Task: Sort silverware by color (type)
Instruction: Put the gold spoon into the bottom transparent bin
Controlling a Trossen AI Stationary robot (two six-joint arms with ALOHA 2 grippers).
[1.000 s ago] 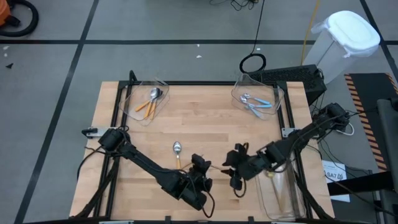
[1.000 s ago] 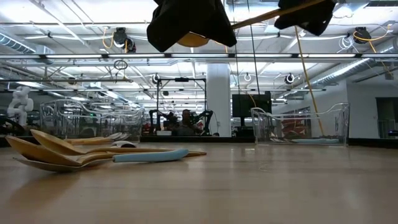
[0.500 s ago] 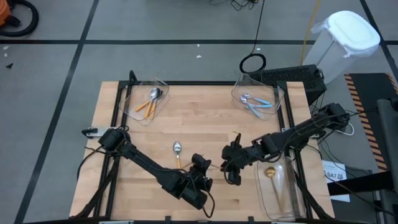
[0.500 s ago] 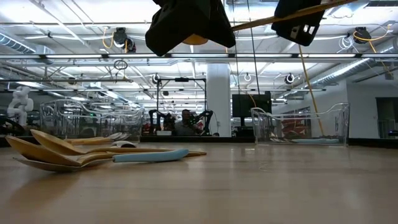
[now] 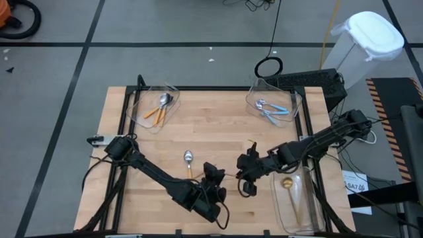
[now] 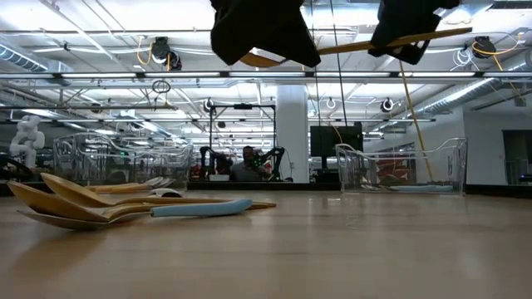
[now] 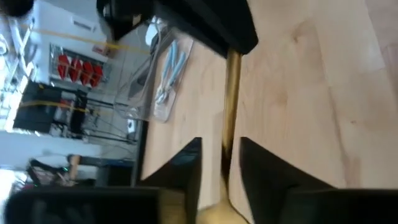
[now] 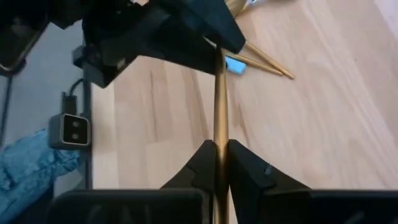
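**Gold spoon held between both grippers, mid-air handover**

High view: My left gripper [image 5: 213,180] and right gripper [image 5: 247,177] face each other in the lower middle of the frame, close together above the table [image 5: 218,125]. The gold spoon between them is mostly hidden here. An orange-handled spoon [image 5: 188,160] lies on the wood just left of my left gripper. Bin at upper left [image 5: 154,106] holds orange-handled spoons; bin at upper right [image 5: 274,103] holds blue-handled spoons; bin at lower right [image 5: 297,198] holds one gold spoon [image 5: 288,184]. My right arm is the nearer one to that bin.

Low view: Gold spoon [image 6: 357,46] hangs at the top of the frame, long axis nearly level, bowl under the dark gripper at top centre, handle running right into the other gripper. A pile of spoons [image 6: 125,203] rests on the table at left.

Left wrist view: My left fingers [image 7: 186,168] sit either side of the spoon's neck, with a slight gap showing; I cannot tell whether they clamp it. The handle runs straight away into my right gripper.

Right wrist view: My right fingers [image 8: 245,165] are pressed together on the gold handle, which runs forward into my left gripper.

Judgement: the spoon goes rightward to the gold bin once my left lets go.
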